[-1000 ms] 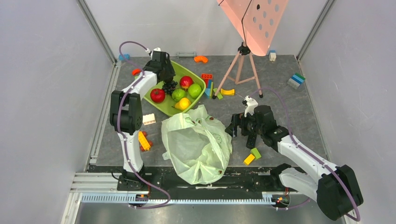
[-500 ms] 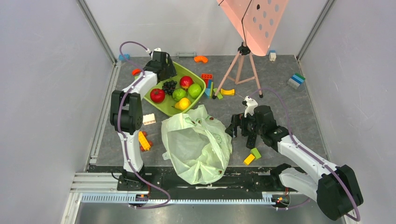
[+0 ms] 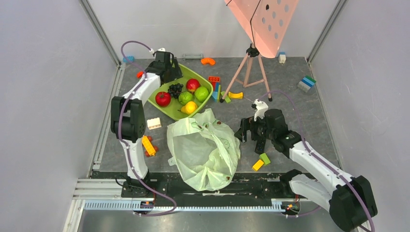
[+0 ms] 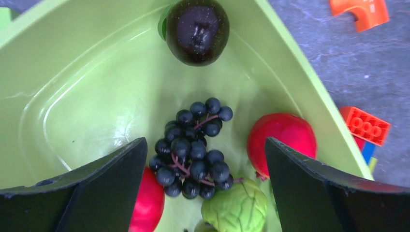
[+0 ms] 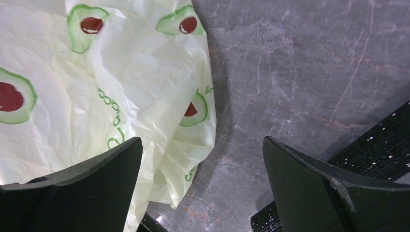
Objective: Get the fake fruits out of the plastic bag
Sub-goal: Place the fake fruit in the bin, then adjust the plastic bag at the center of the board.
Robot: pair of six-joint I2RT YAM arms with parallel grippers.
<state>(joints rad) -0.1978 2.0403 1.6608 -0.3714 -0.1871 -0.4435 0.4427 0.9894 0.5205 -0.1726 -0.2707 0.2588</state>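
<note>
Currently the left gripper hangs above the lime-green tub with its jaws apart and nothing between them. Directly below it lie the black grape bunch, the dark round fruit in the tub's corner, a bumpy green fruit and a red fruit. The right gripper, jaws likewise apart and empty, sits low over the grey table, just beside the right edge of the plastic bag, which lies crumpled between the two arms.

grape bunch in tub, gripper (parted) above
</note>
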